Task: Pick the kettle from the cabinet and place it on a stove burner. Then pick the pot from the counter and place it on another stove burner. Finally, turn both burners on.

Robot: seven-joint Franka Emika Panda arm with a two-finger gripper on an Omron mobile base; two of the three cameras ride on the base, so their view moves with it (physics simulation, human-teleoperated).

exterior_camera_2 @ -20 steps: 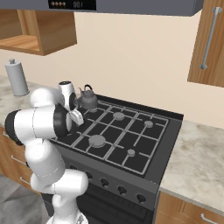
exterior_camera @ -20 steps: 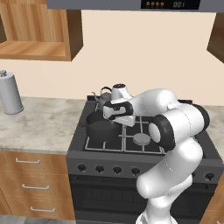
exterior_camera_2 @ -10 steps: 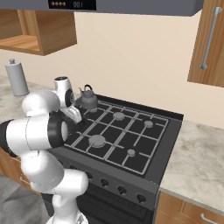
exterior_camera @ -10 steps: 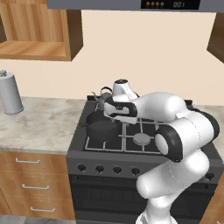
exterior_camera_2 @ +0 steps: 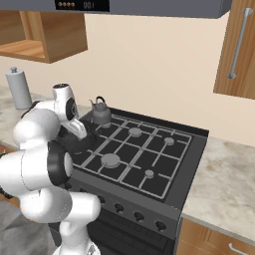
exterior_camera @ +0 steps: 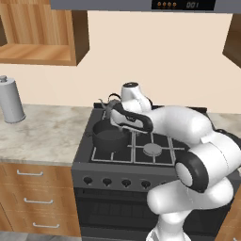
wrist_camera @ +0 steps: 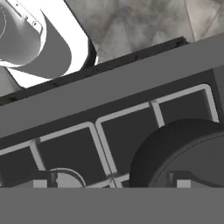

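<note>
The wide, low black-grey pot (exterior_camera: 110,136) sits on the front-left burner, the small grey metal kettle (exterior_camera_2: 101,112) behind it. The claw (wrist_camera: 111,179) hangs wide, empty; a careless swing toward the knobs (exterior_camera: 107,181) might nudge either.

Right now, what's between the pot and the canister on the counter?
Left base view: nothing stands between the pot and the canister, just the stove's left edge and then bare counter.

A plain cream wall (exterior_camera: 141,56) backs the kitchen, beneath a grey range hood (exterior_camera: 141,4). Wooden drawers with silver handles (exterior_camera: 33,197) sit under the marbled surface (exterior_camera: 42,134), where a tall grey canister (exterior_camera: 11,100) stands.
</note>
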